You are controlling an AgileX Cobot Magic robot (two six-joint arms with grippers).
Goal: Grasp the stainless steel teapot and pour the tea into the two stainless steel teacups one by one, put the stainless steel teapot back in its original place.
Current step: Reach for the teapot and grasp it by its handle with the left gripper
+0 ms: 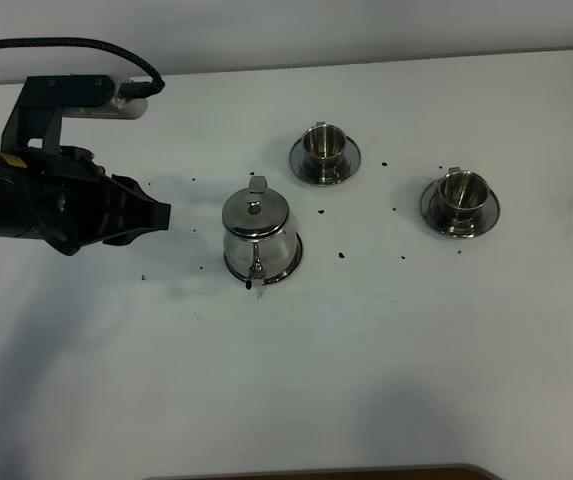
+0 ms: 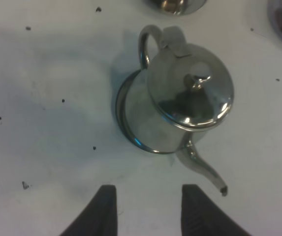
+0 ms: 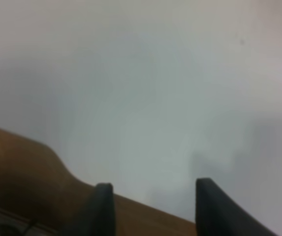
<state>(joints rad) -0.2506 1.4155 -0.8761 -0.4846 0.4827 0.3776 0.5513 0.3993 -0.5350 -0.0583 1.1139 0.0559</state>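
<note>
The stainless steel teapot is standing upright at the middle of the white surface, sitting on its flared steel base. Its lid is on, its loop handle is pointing to 12 o'clock and its spout to 6 o'clock in the high view. The left claw is hovering at the pot's 9 o'clock, near it but not touching. Its fingers are standing moderately apart and holding nothing. The right claw is not showing in the high view. Its own camera shows it parted and empty above bare surface, beside a wooden edge.

The first teacup is waiting on a saucer at the teapot's 1 o'clock. The second teacup is waiting on another at 3 o'clock, farther off. Both are upright, but whether either is holding tea is too small and too reflective to tell. Dark specks are lying scattered around the pot.

So the stage is hard to read. The pot is resting in its own place and no claw is gripping it. If the cups are dry, the grasp at the handle, both pours and the return are all remaining.
</note>
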